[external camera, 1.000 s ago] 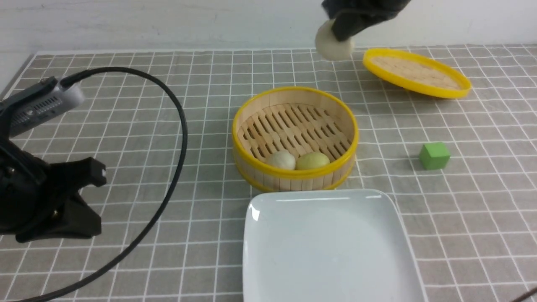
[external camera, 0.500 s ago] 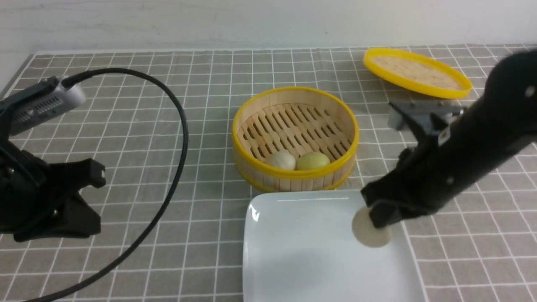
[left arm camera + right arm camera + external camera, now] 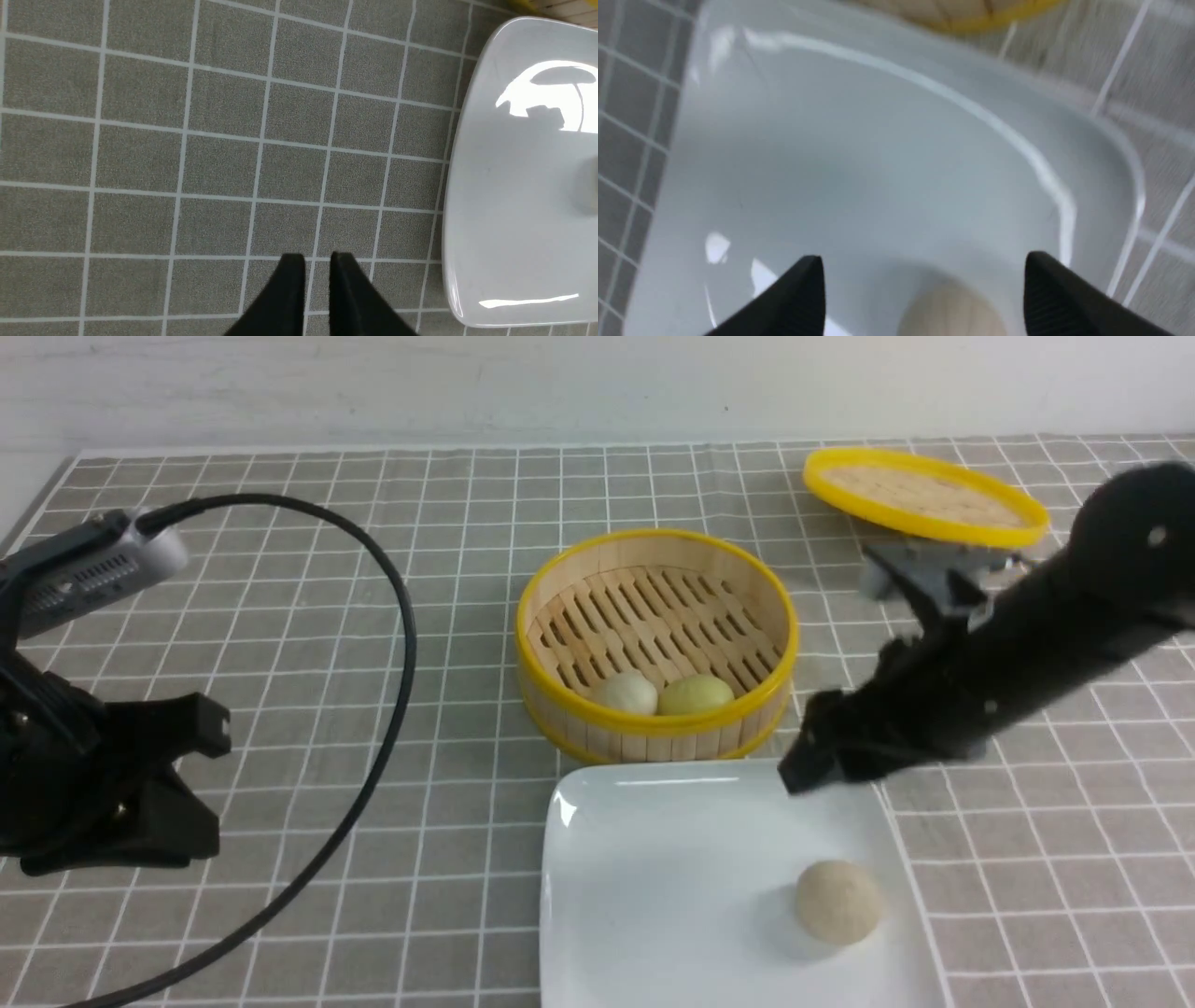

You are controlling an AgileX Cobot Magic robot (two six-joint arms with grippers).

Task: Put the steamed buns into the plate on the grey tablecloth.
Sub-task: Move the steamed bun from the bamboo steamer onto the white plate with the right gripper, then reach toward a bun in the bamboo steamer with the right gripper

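One beige bun is seen released on the plate's right side; the right gripper is spread wide, the left gripper slightly parted. Soft dough, probably light and easily dented, is best pinched gently low on its sides.

beige bun now resting on plate near its right edge, out of the right gripper. gripper now standing open, hovering over plate's far right corner. lid shifting slightly at tablecloth's far edge.
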